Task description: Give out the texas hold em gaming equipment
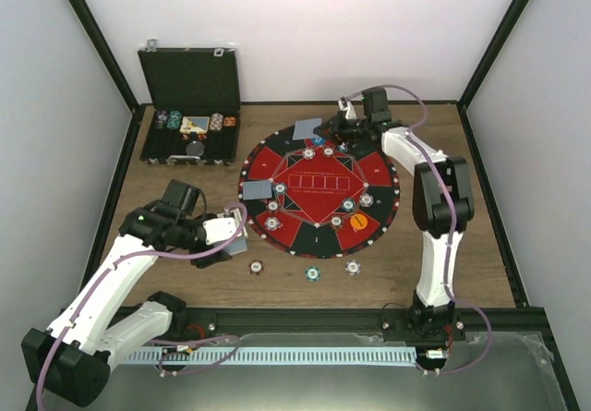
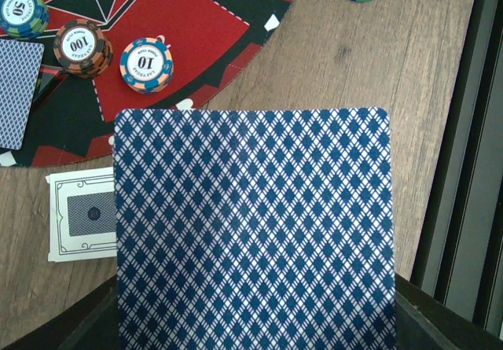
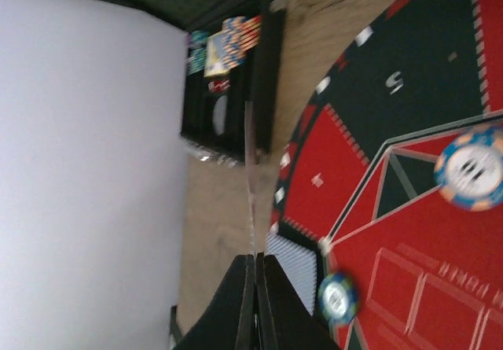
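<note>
My left gripper (image 1: 228, 245) holds a blue diamond-backed playing card (image 2: 251, 232), held over the wood just off the near-left edge of the round red and black poker mat (image 1: 319, 189). The card hides the fingers. A card with a white border (image 2: 82, 216) lies on the table beneath it. My right gripper (image 3: 255, 259) is shut on a card seen edge-on (image 3: 250, 169), above the mat's far edge. A card lies on the mat at the left (image 1: 259, 190). Striped chips (image 2: 146, 64) ring the mat, with an orange disc (image 1: 358, 220).
The open black case (image 1: 189, 106) with chips and cards stands at the back left. Three loose chips lie on the wood in front of the mat, one on the left (image 1: 256, 266), one in the middle (image 1: 313, 273) and one on the right (image 1: 353, 266). A metal rail (image 1: 305, 351) runs along the near edge.
</note>
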{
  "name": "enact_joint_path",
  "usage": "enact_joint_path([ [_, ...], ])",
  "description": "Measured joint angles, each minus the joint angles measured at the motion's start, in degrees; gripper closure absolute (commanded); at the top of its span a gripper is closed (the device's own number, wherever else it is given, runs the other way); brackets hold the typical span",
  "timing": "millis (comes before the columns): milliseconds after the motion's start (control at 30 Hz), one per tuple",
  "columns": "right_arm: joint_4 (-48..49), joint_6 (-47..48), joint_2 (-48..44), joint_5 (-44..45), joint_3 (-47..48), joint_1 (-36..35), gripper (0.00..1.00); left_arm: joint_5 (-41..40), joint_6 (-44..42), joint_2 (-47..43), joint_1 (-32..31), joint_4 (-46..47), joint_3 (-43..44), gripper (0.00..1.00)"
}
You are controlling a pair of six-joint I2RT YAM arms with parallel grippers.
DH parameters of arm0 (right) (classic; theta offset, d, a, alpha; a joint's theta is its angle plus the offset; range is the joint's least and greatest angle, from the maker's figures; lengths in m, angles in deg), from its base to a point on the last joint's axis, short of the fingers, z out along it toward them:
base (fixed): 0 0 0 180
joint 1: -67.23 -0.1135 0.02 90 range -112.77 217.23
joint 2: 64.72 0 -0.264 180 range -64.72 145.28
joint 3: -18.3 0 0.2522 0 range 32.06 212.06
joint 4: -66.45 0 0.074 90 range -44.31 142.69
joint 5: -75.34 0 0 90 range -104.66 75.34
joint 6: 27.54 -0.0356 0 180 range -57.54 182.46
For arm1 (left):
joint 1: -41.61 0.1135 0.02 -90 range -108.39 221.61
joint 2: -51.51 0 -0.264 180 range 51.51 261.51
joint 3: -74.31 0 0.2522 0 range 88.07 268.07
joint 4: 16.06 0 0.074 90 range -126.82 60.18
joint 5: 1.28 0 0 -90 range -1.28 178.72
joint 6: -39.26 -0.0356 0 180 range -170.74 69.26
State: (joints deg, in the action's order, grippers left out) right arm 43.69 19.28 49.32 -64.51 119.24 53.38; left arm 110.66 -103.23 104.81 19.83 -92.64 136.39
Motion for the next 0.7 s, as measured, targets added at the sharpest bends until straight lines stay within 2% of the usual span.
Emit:
enact_joint_path([
  [167, -7.1, 2.3, 14.8, 2.2, 14.6, 0.0, 0.99, -0.1, 0.0, 0.0, 0.0, -0.3, 0.0, 0.94],
  [300, -11.3, 2.5, 21.9, 3.5, 20.2, 0.1, 0.99, -0.3, 0.0, 0.0, 0.0, -0.5, 0.0, 0.94],
  [567, -15.5, 3.6, 24.7, 5.0, 22.6, 0.2, 0.99, -0.2, 0.0, 0.0, 0.0, -0.7, 0.0, 0.94],
  [633, -16.0, 3.8, 24.7, 5.1, 22.6, 0.2, 0.92, -0.2, 0.0, -0.1, 0.0, -0.7, 0.0, 0.94],
  [700, -16.3, 3.9, 24.7, 5.2, 22.6, 0.2, 0.74, -0.2, 0.0, -0.4, 0.0, -0.8, 0.0, 0.94],
])
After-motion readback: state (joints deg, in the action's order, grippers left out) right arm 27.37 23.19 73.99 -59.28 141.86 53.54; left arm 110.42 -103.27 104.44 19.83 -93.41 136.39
